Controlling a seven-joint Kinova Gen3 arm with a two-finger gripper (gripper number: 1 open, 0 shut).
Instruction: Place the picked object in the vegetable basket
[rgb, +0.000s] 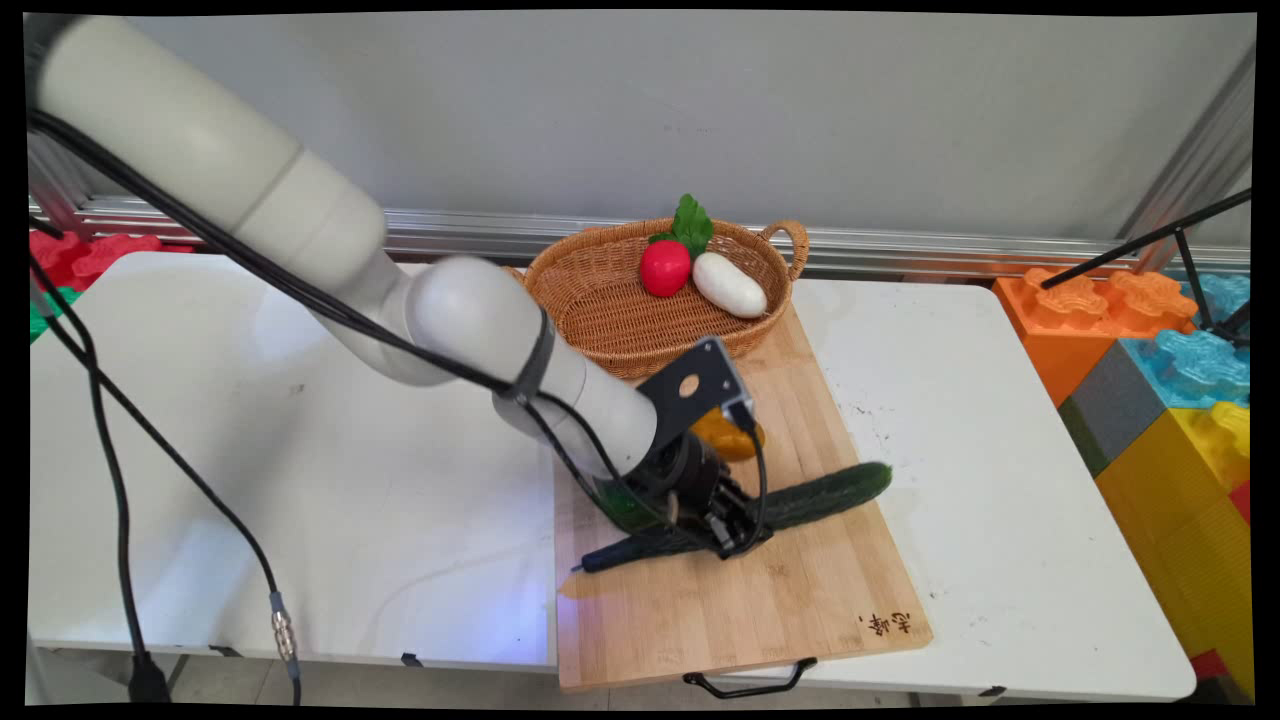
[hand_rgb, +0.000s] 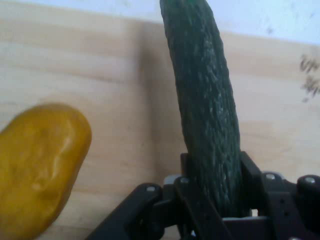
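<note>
Cucumber (rgb: 830, 495) is held just above the wooden cutting board (rgb: 800, 600), running diagonally from the lower middle of the main view up toward the right. Black gripper (rgb: 735, 525) sits low over the cucumber's middle; in the hand view its two fingers (hand_rgb: 187, 175) press against either side of the dark green, bumpy cucumber (hand_rgb: 207, 110), so the tool is closed around it. Cucumber is slightly off the board surface as far as the frames show.

Yellow-orange rounded item (rgb: 730, 435) lies on the board just above the gripper, partly hidden by the wrist bracket; in the hand view it shows at lower left (hand_rgb: 40, 165), near the cucumber but apart from it.

Wicker basket (rgb: 600, 310) stands at the board's far end, upper centre of the frame, holding a red radish with green leaves (rgb: 665, 265) and a white oval vegetable (rgb: 730, 285), side by side.

White table (rgb: 300, 450) carries the board. Coloured large blocks (rgb: 1160, 380) stack at the right edge.
</note>
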